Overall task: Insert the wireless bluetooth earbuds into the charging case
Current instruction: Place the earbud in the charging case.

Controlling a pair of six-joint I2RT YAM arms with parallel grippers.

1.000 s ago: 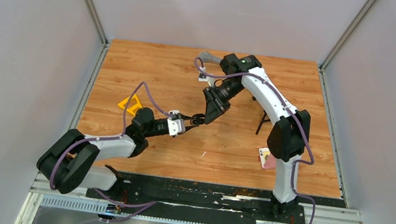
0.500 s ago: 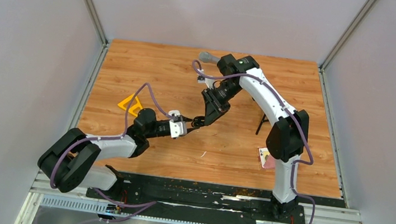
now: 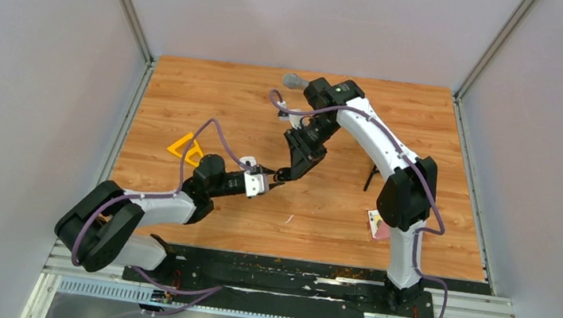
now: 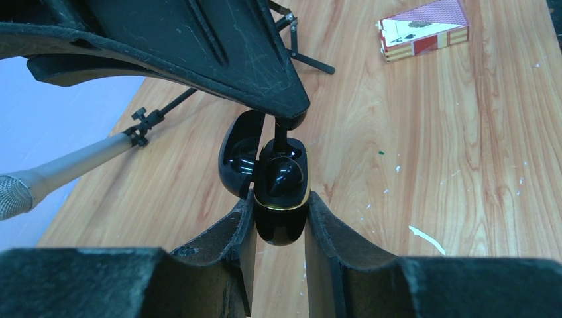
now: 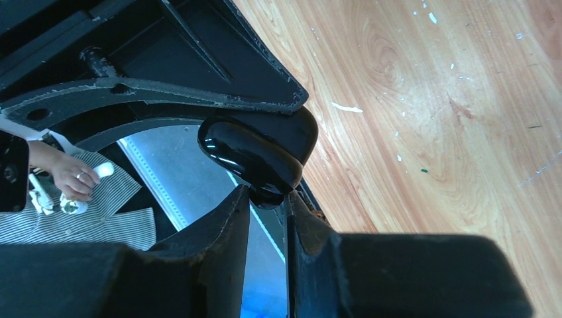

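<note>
Black short-stemmed earbud (image 4: 283, 173), pinched in the right gripper (image 5: 268, 199), has nudged into the glossy gold-rimmed black charging case (image 4: 281, 228) that the left gripper (image 4: 280, 205) clamps; nearly seated.

The charging case (image 4: 281, 222) was glossy black plastic with a polished gold-coloured band at the rim. The black earbud (image 4: 285, 173) showed the same glossy finish. The left gripper (image 4: 280, 202) had matt black, scuffed finger faces. The table (image 4: 424, 132) was smooth wood-grain, flecked white. The playing-card box (image 4: 424, 30) was printed card.
</note>
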